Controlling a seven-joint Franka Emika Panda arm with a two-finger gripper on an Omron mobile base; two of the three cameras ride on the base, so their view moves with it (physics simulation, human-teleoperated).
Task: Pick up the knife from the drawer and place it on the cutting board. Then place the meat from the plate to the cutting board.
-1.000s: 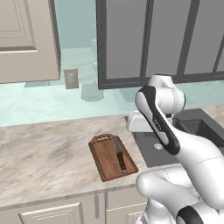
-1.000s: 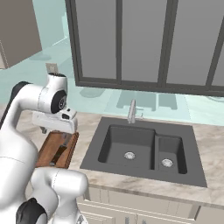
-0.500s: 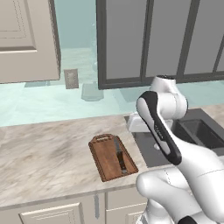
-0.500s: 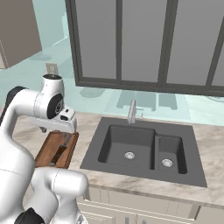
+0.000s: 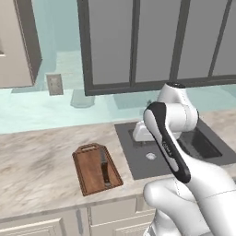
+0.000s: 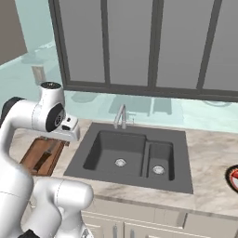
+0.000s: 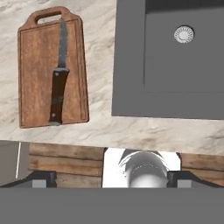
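Note:
The reddish-brown cutting board (image 7: 50, 70) lies on the marble counter left of the sink. The knife (image 7: 58, 83) rests lengthwise on it, dark handle toward the counter's front edge, grey blade toward the board's grip hole. Board (image 5: 97, 168) and knife (image 5: 104, 167) also show in the left base view. My gripper (image 7: 112, 178) hovers open and empty above the counter's front edge, right of the board, by the sink's left rim. At the right edge of the right base view, the dark-rimmed plate (image 6: 233, 178) peeks in with the red meat (image 6: 236, 174) on it. Cream panelled fronts (image 5: 113, 218) run under the counter; which one is the drawer I cannot tell.
A dark grey double sink (image 6: 135, 153) with a silver tap (image 6: 121, 116) fills the counter's middle. Grey glass-fronted windows stand behind it. A wall socket (image 5: 54, 84) sits on the pale green backsplash. My arm hides only a little of the cutting board (image 6: 41, 157) in the right base view.
Both base views have slid left, so the base has driven right. My hand has shifted only slightly, toward the sink's left rim. The jaws stay wide open.

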